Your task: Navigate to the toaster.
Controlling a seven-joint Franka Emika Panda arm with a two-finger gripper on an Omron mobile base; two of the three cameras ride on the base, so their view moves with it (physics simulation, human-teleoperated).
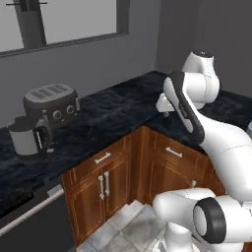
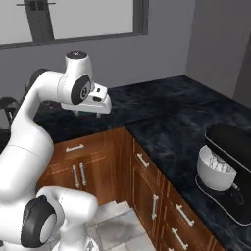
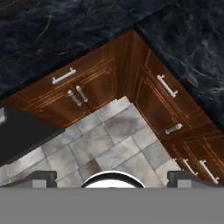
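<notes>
The toaster (image 1: pixel 51 102), a wide dark box with slots on top and light knobs on its side, stands on the black marble counter (image 1: pixel 118 110) at the far left, under the window. My gripper (image 1: pixel 165 111) hangs over the floor in front of the counter's inner corner, well to the right of the toaster and apart from it. It points down, and its hand and fingers also show from the other side as the gripper (image 2: pixel 88 113). In the hand view the gripper (image 3: pixel 113 178) is open with nothing between its fingertips (image 3: pixel 42 178), above tiled floor and cabinet doors.
A grey kettle (image 1: pixel 28 136) with a black handle sits just in front of the toaster. A black machine with a white bowl (image 2: pixel 226 171) stands on the right counter run. Wooden corner cabinets (image 1: pixel 123 172) and a dark dishwasher front (image 1: pixel 29 224) lie below, around the grey tile floor (image 3: pixel 100 144).
</notes>
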